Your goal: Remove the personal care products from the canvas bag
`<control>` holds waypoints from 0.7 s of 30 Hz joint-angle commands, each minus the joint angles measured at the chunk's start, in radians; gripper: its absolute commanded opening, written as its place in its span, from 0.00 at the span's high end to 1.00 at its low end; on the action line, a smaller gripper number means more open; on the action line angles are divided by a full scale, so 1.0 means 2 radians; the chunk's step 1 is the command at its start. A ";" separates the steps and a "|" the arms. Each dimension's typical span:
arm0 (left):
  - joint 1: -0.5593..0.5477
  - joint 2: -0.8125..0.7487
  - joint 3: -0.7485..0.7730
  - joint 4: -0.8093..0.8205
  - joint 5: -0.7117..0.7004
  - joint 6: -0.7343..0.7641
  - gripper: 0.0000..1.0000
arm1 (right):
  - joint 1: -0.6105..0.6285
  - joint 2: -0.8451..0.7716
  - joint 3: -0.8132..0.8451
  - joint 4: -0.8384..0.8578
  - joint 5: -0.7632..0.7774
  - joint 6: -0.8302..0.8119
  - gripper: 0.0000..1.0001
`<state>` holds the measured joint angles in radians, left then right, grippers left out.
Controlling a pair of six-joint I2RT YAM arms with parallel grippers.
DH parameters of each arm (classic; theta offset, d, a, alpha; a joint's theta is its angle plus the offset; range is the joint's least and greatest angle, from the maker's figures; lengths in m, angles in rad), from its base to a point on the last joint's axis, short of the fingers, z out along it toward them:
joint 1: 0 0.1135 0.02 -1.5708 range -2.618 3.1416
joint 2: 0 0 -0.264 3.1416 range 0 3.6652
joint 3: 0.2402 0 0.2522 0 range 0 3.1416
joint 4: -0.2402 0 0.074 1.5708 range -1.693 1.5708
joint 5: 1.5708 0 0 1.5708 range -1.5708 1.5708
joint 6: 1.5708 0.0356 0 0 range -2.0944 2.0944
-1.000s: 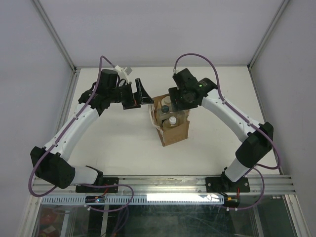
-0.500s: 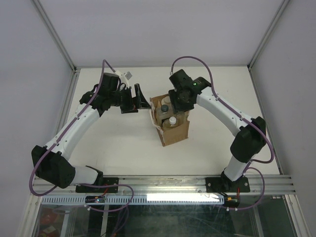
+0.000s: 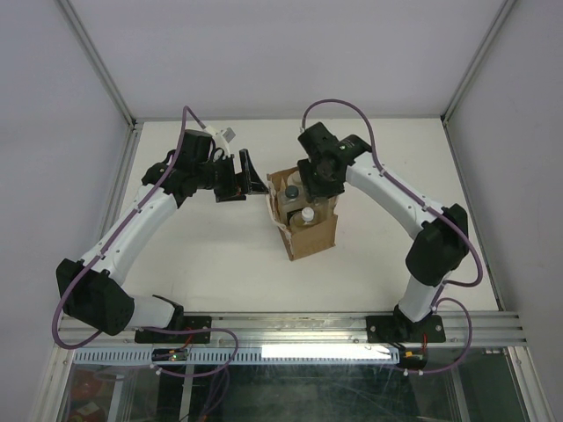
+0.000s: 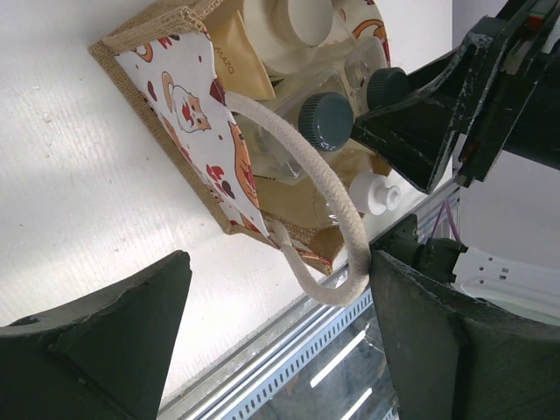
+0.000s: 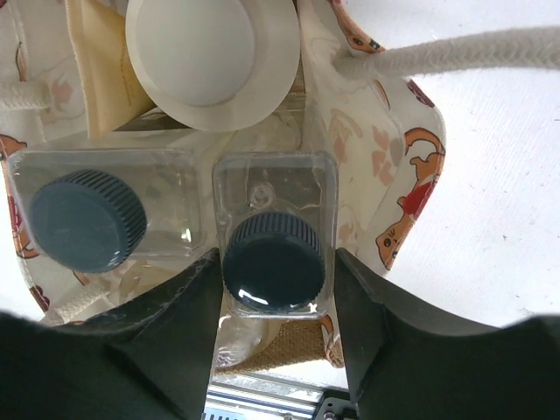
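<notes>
Canvas bag [image 3: 312, 239] stands upright on the table [image 3: 211, 255], mouth up, with all five personal care products inside it. At its near end you see the white cap of the amber bottle [image 3: 308, 214]. Just beyond, your right gripper [image 5: 276, 271] reaches down into the mouth, jaws apart astride one clear bottle [image 5: 273, 260], hard against its sides; whether they already press it, I cannot tell. That placement suits a straight lift. The second clear bottle [image 5: 86, 219] touches it on one side and the patterned fabric wall crowds the other, so the bag may rise with it. The whitish bottle [image 5: 208, 57] fills the far end. Your left gripper [image 4: 280, 262] waits spread wide and empty just beside the bag, the cream handle [image 4: 343, 223] looping before it, probably ready to steady the bag.
</notes>
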<state>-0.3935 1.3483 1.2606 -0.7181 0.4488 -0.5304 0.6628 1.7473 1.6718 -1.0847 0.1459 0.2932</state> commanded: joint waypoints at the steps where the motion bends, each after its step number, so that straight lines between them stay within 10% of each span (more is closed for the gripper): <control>1: -0.003 -0.004 0.006 0.008 0.009 0.008 0.18 | -0.001 0.040 0.011 0.017 0.019 0.002 0.44; 11: -0.003 -0.004 0.004 0.008 0.009 0.006 0.17 | -0.001 0.056 0.011 0.021 0.023 -0.009 0.41; 21: -0.003 -0.008 0.004 0.008 0.003 0.006 0.16 | -0.002 0.028 0.071 0.001 0.015 -0.009 0.79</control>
<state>-0.3935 1.3483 1.2606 -0.7181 0.4484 -0.5308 0.6632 1.8660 1.7008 -1.0863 0.1608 0.2855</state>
